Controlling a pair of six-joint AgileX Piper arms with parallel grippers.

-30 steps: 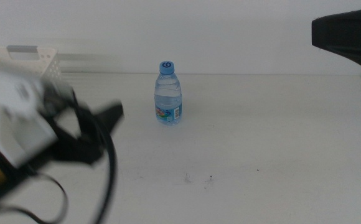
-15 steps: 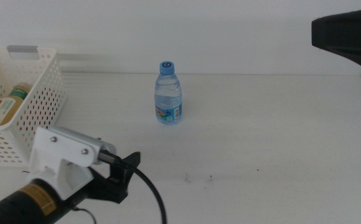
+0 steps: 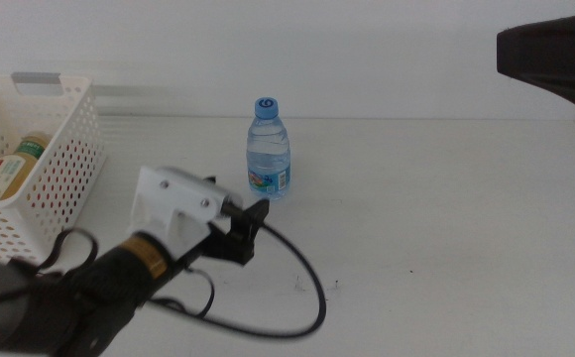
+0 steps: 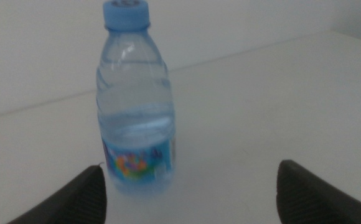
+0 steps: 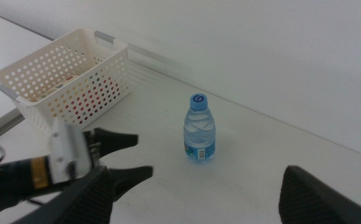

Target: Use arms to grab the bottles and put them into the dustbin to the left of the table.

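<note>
Broadly, the plain white tabletop (image 3: pixel 446 208) meets a pale wall; the left gripper (image 4: pixel 190 196), jaws spread, faces the clear blue-capped water bottle (image 4: pixel 134 99); the right gripper (image 5: pixel 196 196) hangs spread; the middle view and, partly, the right wrist view show the yellow tea bottle (image 3: pixel 8 169) in the white perforated basket (image 3: pixel 64 149).

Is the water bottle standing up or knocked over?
Standing up. The water bottle rests on its base on the table, blue cap on top, in front of the open left gripper.

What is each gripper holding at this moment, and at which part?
Nothing is held. The left gripper is open, near the water bottle but apart from it. The right gripper, open, waits high at the right.
</note>
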